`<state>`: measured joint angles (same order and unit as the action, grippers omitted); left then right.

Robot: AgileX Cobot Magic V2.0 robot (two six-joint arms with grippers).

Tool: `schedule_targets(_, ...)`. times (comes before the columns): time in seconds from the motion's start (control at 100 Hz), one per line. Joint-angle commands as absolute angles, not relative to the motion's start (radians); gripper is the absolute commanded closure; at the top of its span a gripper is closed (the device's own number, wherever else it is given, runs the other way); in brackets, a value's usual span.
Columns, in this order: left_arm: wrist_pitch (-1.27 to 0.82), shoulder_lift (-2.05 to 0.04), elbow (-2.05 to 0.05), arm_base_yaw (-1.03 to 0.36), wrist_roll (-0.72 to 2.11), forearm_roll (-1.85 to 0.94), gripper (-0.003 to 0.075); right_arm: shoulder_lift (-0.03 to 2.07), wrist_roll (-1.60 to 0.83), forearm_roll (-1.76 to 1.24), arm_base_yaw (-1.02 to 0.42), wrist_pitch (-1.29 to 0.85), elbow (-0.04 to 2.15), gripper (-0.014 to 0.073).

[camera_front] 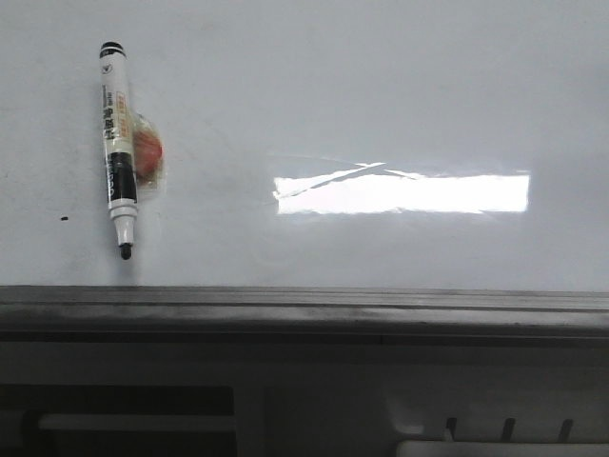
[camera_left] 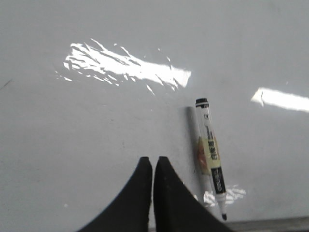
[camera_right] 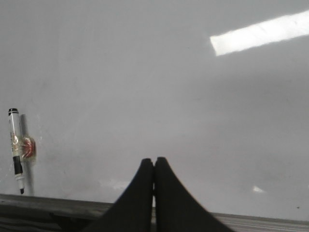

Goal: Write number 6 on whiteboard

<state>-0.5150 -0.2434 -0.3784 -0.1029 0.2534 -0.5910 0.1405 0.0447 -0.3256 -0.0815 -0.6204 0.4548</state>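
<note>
The whiteboard (camera_front: 381, 105) fills the front view, glossy white with a bright rectangular glare and a grey rail (camera_front: 304, 309) along its near edge. No number 6 shows on it. An uncapped white marker (camera_front: 117, 143) with a black tip lies on the board at the left, tip toward the rail, with a small reddish thing beside it. It also shows in the left wrist view (camera_left: 211, 157) and the right wrist view (camera_right: 17, 150). My left gripper (camera_left: 153, 159) is shut and empty, well short of the marker. My right gripper (camera_right: 154, 160) is shut and empty, well away from the marker.
A tiny black dot (camera_front: 64, 219) marks the board left of the marker. Below the rail is a dark frame with slots (camera_front: 124, 409). Neither arm shows in the front view.
</note>
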Motion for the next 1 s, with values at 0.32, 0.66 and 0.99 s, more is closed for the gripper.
schedule_targets(0.32, -0.629, -0.582, -0.619, -0.272, 0.258, -0.511, 0.0328, 0.289, 0.023, -0.332, -0.095, -0.652, 0.570, 0.0176)
schedule_targets(0.66, -0.493, -0.855, -0.631, -0.450, 0.220, -0.639, 0.0373, 0.293, 0.020, -0.255, -0.138, -0.635, 0.570, 0.0177)
schedule_targets(0.99, -0.279, -1.008, -0.631, -0.566, 0.220, -0.755, 0.0372, 0.300, 0.020, -0.249, -0.138, -0.635, 0.570, 0.0177)
